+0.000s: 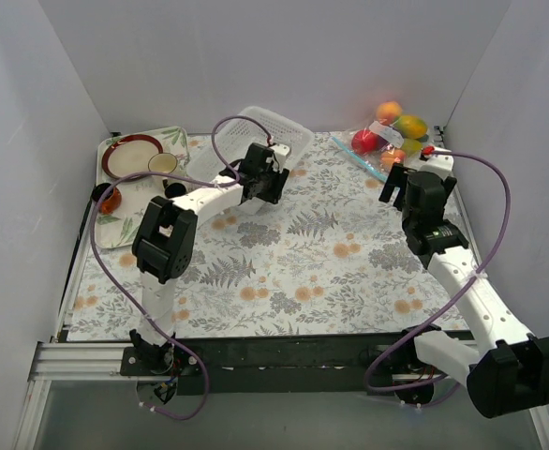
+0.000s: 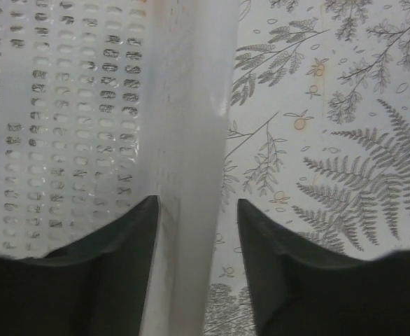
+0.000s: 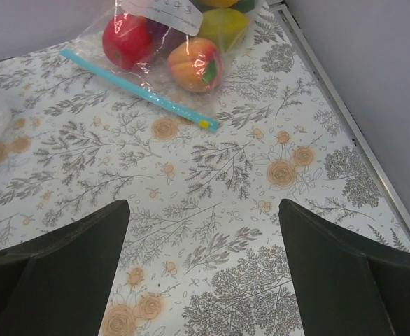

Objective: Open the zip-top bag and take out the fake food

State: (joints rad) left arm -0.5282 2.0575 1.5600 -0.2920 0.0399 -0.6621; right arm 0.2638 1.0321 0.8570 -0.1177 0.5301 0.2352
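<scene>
Clear soft-plastic zip-top bag [image 1: 384, 142] lies at 1 o'clock on the floral-print table cover [image 1: 331, 253], against the far right corner. Its light blue zip strip [image 3: 138, 87] faces the arms. The glossy plastic fake food [image 3: 126, 38] is inside it: red, orange and yellow-green pieces. Right gripper [image 3: 203, 206] hangs at 6 o'clock of the bag, jaws spread wide, nothing between them. Left gripper [image 2: 196, 203] straddles the wall of the white mesh plastic basket [image 2: 65, 105] at 12 o'clock; whether it is clamped cannot be told.

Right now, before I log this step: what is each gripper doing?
Left gripper: open, fingers astride a wall of the white basket, not clamped on it.
Right gripper: open, holding nothing.
</scene>
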